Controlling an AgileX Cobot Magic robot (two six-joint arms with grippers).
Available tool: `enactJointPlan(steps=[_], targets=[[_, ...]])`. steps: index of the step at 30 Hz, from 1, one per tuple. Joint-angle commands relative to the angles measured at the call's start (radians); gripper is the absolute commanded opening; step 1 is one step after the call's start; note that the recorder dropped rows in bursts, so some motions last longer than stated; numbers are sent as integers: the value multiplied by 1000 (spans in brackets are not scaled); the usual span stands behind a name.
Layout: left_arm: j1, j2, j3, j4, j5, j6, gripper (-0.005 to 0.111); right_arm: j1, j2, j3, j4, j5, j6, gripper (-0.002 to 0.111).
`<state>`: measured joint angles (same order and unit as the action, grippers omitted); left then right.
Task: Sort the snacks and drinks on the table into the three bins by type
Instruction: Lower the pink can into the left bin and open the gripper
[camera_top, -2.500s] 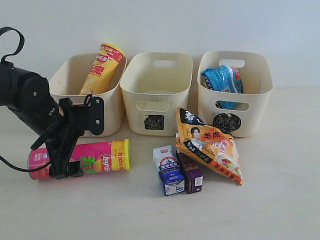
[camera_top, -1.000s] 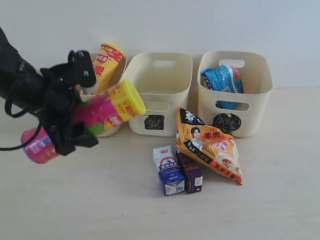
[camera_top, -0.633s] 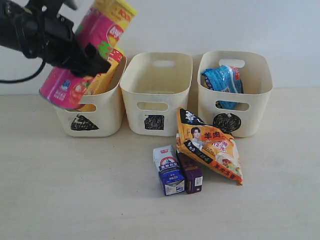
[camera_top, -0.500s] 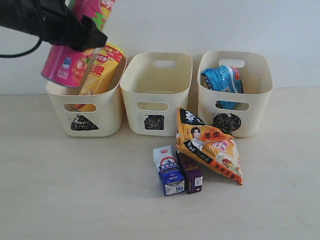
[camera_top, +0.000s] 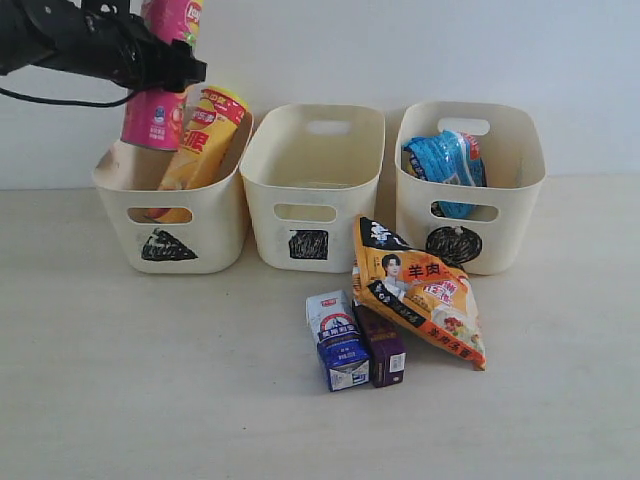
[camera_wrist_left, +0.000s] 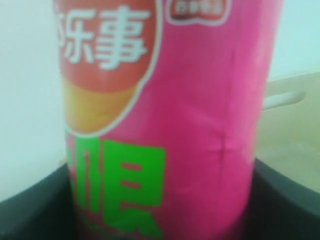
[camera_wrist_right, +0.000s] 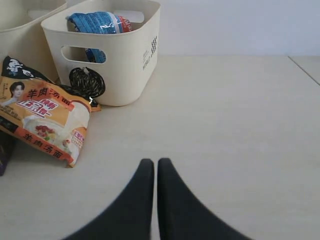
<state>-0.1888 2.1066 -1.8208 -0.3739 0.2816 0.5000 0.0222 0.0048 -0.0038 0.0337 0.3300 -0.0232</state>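
Observation:
My left gripper (camera_top: 160, 68) is shut on the pink-yellow canister (camera_top: 158, 108), holding it nearly upright above the triangle bin (camera_top: 170, 235); it fills the left wrist view (camera_wrist_left: 165, 125). The yellow-red canister (camera_top: 205, 135) leans inside that bin. The square bin (camera_top: 310, 185) stands in the middle. The blue bag (camera_top: 445, 165) lies in the circle bin (camera_top: 470, 215) (camera_wrist_right: 125, 60). The orange-black bag (camera_top: 415, 290) (camera_wrist_right: 45, 117) lies on the table (camera_top: 150, 380). The white-and-blue carton (camera_top: 337, 340) and the purple carton (camera_top: 382, 347) stand side by side. My right gripper (camera_wrist_right: 156, 162) is shut, over bare table.
A pale wall (camera_top: 400, 50) rises right behind the bins. The three bins stand close together in a row. The table's edge (camera_wrist_right: 305, 70) shows at the far side in the right wrist view.
The left gripper lifted the pink-yellow canister off the table, swung it from lying to nearly upright, and carried it up over the triangle bin. The rest has not moved.

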Motion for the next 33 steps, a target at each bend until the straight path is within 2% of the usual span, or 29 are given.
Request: enactJointPlan(steps=[1,4,5,7,10,13,17,24,27,30,33], targets=[[5,54,-17,-7,-31,-13,4,-3,-5,4,-3,-7,0,0],[7,69,-17,-7,-33,-13,20,-3,-5,4,-3,-7,0,0],[7,71,-17,-7,-33,-13,27,-3,-5,4,-3,-7,0,0],[7,75,-17,-7,-29,-13,52,-3,-5,4,-3,-7,0,0],[7,75,-17,-7,-32,-13,71,-3,-5,4,-3,-7,0,0],[7,76,-17,-7,-24,-13,86,-3,-5,4,-3,-7,0,0],[7,74,-17,-7,-9,-13,98,-3,-5,4,-3,-7,0,0],[7,26,-17,24,66,-13,98,-3,-5,4,-3,-7,0,0],[7,-14,-17,53,149,-13,91,-3,-5,4,-3,-7,0,0],[7,-60,-17,73,258,-13,72,-3,-5,4,-3,-7,0,0],[7,-104,-17,88,376,-13,35,-3,-5,4,-3,-7,0,0]])
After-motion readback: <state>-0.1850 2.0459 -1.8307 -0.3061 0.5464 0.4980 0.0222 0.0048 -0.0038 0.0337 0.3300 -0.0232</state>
